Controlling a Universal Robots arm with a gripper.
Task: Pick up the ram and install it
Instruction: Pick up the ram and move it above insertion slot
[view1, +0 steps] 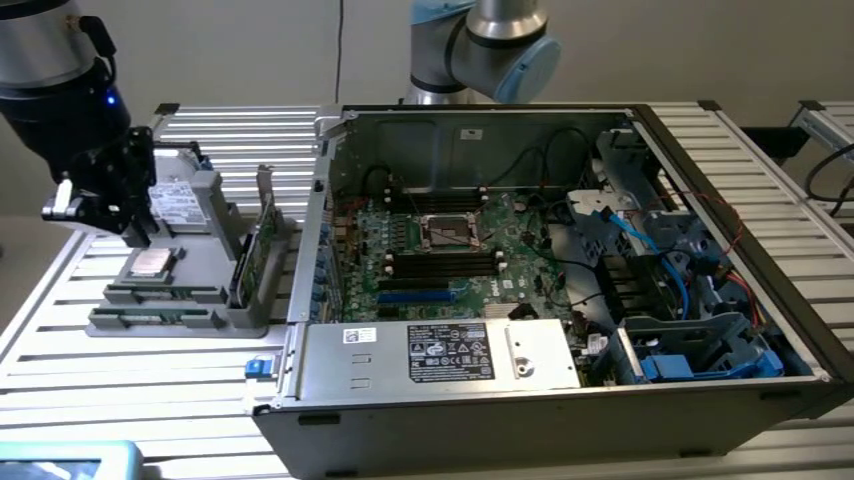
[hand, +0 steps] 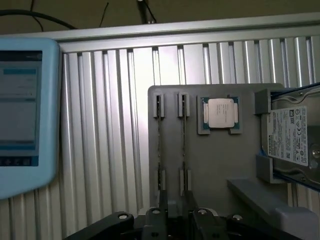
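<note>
- Two thin ram sticks (hand: 183, 135) stood on edge in narrow slots of the flat grey holder (hand: 215, 165), beside a square, metal-capped processor (hand: 220, 113).
- The black gripper (hand: 177, 207) hovered above that holder, fingers parted, grasping nothing.
- A ribbed aluminium table (hand: 110, 125) lay beneath; the open, boxy computer case (view1: 561, 250) stood alongside.

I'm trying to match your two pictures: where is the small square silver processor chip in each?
Exterior view: the small square silver processor chip lies on the grey plastic holder tray, at the exterior view's left.
Wrist view: it sits on the same tray, between two narrow slots and the white-labelled hard drive.
Shared landmark: that hard drive, beside the chip.
</note>
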